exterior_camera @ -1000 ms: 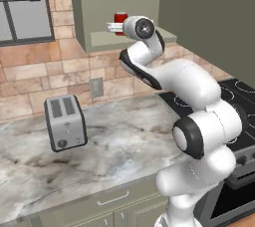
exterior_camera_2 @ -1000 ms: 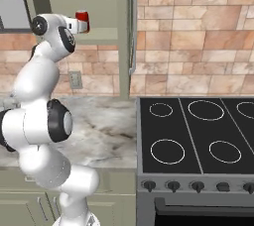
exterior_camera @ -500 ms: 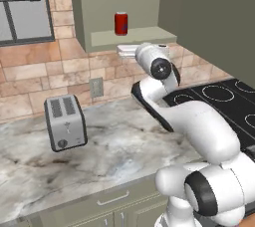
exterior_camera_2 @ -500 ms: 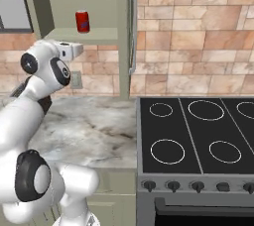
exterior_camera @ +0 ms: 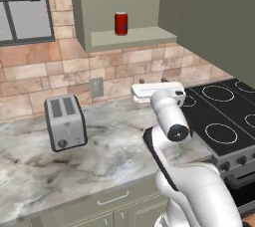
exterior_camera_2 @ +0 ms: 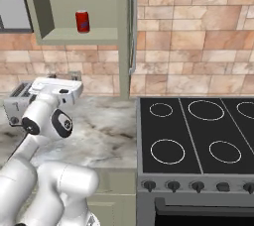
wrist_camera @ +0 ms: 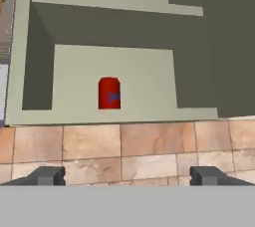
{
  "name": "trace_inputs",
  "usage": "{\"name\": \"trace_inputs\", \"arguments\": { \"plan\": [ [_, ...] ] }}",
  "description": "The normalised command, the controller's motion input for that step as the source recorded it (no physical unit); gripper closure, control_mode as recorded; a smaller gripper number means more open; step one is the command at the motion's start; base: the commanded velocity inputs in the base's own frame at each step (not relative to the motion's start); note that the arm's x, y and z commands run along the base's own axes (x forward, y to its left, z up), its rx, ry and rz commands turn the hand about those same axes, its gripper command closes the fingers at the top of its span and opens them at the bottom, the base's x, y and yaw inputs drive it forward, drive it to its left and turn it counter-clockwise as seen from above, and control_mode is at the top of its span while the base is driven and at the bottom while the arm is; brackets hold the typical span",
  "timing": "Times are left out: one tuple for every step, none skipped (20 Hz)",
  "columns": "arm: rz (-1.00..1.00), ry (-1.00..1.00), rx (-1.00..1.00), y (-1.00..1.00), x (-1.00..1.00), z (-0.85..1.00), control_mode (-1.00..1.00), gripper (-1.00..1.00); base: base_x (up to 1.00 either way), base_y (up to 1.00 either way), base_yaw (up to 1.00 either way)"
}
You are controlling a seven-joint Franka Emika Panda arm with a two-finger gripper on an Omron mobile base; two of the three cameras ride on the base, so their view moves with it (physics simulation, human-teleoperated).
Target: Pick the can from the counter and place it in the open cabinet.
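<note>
The red can [exterior_camera: 121, 23] [exterior_camera_2: 82, 22] stands upright on the shelf board of the open sage-green cabinet [exterior_camera: 137, 37] [exterior_camera_2: 59, 35], free of any grip. In the hand view the can [wrist_camera: 109, 93] sits near the shelf's front edge inside the cabinet [wrist_camera: 149, 116]. My gripper [exterior_camera: 156, 88] [exterior_camera_2: 55, 82] hangs well below the shelf, over the marble counter [exterior_camera: 99, 156] [exterior_camera_2: 106, 131], facing the tiled wall. Its fingertips [wrist_camera: 47, 175] are spread wide, so the gripper [wrist_camera: 127, 176] is open and holds nothing.
A silver toaster [exterior_camera: 64, 121] [exterior_camera_2: 17, 98] stands on the counter's left part, with a wall outlet [exterior_camera: 96, 87] behind it. The black stove [exterior_camera: 219, 116] [exterior_camera_2: 198, 136] lies to the right. The open cabinet door [exterior_camera_2: 126, 27] [exterior_camera: 219, 17] juts out beside the shelf.
The gripper let go of the can on the cabinet shelf, then the arm drew back and dropped down to counter height. The can stays on the shelf.
</note>
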Motion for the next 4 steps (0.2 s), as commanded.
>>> {"name": "trace_inputs", "arguments": {
  "plan": [
    [0.0, -0.09, 0.0, -0.14, -1.0, -0.36, -1.0, -1.0, 0.0, 0.0, 0.0],
    [-0.07, -0.05, 0.01, -0.5, -0.99, -0.14, -1.0, -1.0, 0.0, 0.0, 0.0],
    [-0.1, -0.21, 0.01, -0.53, -1.0, -0.16, -1.0, -1.0, 0.0, 0.0, 0.0],
    [-0.12, -0.25, 0.0, -0.33, -1.0, -0.09, -1.0, -1.0, 0.0, 0.0, 0.0]
  ]
}}
